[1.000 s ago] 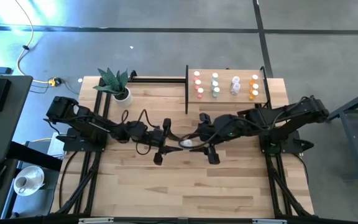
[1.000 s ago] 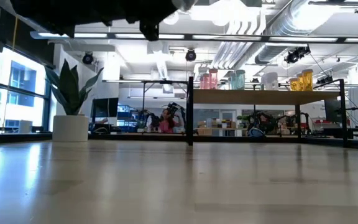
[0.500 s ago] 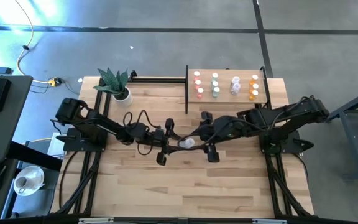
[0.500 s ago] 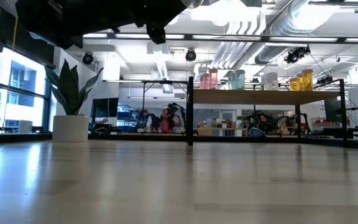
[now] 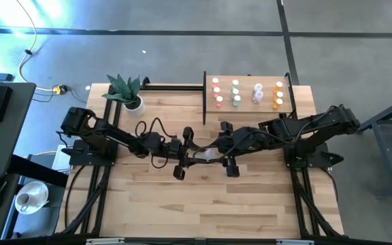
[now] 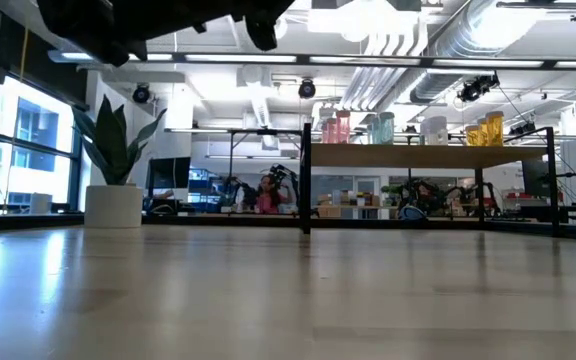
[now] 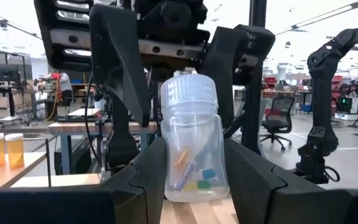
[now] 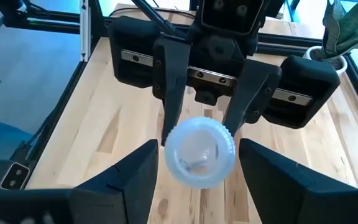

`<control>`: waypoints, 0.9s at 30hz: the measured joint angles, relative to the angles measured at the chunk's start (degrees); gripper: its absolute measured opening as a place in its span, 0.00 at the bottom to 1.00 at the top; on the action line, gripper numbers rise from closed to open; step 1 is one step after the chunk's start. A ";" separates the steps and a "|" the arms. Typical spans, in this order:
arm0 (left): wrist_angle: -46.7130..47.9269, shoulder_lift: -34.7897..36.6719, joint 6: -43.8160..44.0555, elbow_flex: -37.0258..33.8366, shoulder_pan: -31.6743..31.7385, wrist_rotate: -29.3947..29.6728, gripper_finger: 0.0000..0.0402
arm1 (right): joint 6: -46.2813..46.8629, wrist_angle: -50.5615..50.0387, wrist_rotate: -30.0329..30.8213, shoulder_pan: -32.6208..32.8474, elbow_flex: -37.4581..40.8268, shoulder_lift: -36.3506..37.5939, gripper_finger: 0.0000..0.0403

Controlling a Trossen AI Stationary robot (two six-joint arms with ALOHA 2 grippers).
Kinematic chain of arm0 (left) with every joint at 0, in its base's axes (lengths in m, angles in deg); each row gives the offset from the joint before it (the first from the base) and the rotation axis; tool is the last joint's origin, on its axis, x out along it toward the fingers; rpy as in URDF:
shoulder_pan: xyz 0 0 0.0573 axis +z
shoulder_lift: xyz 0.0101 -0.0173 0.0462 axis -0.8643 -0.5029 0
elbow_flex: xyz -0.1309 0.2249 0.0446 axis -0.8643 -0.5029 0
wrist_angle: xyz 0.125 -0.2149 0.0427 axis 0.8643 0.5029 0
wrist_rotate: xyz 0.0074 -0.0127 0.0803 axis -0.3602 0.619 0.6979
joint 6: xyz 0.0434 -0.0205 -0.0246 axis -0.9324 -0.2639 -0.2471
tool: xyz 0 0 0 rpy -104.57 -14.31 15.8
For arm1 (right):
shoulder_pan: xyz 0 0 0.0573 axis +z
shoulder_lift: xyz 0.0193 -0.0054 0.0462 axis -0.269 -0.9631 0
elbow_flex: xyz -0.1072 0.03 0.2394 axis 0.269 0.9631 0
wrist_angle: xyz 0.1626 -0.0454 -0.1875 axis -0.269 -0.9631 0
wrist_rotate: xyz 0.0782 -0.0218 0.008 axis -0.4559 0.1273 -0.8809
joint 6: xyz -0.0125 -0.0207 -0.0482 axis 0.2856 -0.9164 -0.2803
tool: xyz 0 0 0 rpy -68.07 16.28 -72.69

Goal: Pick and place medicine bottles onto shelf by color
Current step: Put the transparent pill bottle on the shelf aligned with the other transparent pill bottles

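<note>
Midair, left gripper (image 7: 194, 180) clamps clear bottle (image 7: 192, 146); right gripper (image 8: 197, 165) open around cap.

A bottle (image 5: 204, 156) was held above the middle of the table (image 5: 250, 204) between the left gripper (image 5: 184, 151) and the right gripper (image 5: 224, 151), which faced each other, while the shelf (image 5: 247, 109) with rows of bottles stood at the far right and a potted plant (image 5: 129, 94) at the far left.

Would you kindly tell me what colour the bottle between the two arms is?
Clear bottle with a white cap, coloured pills inside; left wrist view shows it best.
</note>
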 joint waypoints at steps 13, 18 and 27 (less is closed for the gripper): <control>1.73 0.03 -0.02 0.40 0.13 0.04 0.32 | 0.80 -0.15 -0.27 0.00 0.00 0.00 0.34; 1.82 0.03 -0.05 0.40 0.13 0.40 0.36 | 1.51 -0.61 -0.27 0.00 0.00 0.00 0.30; 1.45 0.10 -3.27 0.44 0.13 3.76 0.46 | 1.60 -2.80 0.17 0.00 0.04 -0.04 0.31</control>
